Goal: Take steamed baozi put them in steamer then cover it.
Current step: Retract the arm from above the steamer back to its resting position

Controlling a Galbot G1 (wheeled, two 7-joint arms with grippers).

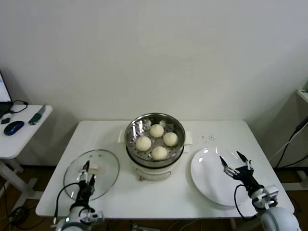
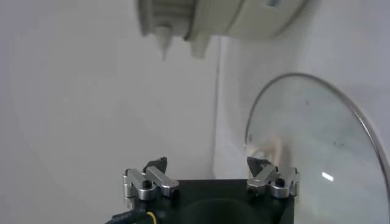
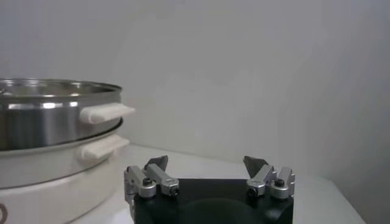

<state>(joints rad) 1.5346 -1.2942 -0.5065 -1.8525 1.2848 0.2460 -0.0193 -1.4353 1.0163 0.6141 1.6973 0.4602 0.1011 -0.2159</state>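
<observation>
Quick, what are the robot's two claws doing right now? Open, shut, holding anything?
Left gripper: open, holding nothing, over the near edge of the glass cover.
Right gripper: open, holding nothing, above the white plate.

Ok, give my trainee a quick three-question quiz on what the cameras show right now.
1. How many steamed baozi lie in the steamer?
2. True or false: the cover already sits on the steamer.
3. Which gripper is nearer the cover: A) left gripper B) right gripper?

Key:
1. Four, all inside the basket; the white plate holds none.
2. False. It lies flat on the table to the robot's left of the steamer.
3. A. It hovers open at the cover's near edge; the right gripper is open over the plate.
</observation>
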